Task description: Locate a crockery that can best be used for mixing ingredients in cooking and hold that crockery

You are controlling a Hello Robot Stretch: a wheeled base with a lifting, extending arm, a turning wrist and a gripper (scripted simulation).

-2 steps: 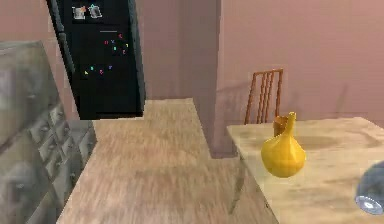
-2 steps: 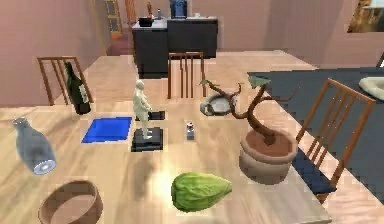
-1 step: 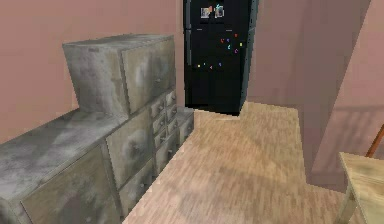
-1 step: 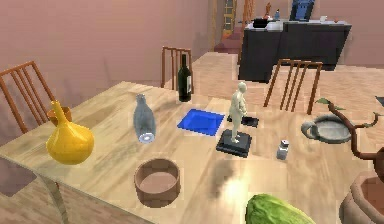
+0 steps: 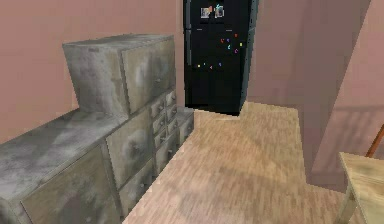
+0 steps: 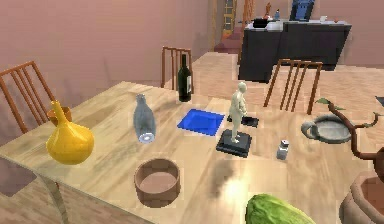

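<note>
A round brown bowl (image 6: 158,182) with a hollow middle stands near the front edge of the light wooden table (image 6: 110,110) in the arm side view. To its left is a yellow gourd-shaped vase (image 6: 70,138), and behind it a clear glass vase (image 6: 144,120). A flat grey dish (image 6: 328,129) lies at the table's right.
On the table are also a dark wine bottle (image 6: 184,78), a blue square mat (image 6: 201,122), a pale statue (image 6: 238,118) on a black base, a small shaker (image 6: 283,149) and a green leafy head (image 6: 272,212). Wooden chairs (image 6: 292,82) surround it. Ahead are grey cabinets (image 5: 120,110), a black fridge (image 5: 218,55) and wooden floor (image 5: 240,160).
</note>
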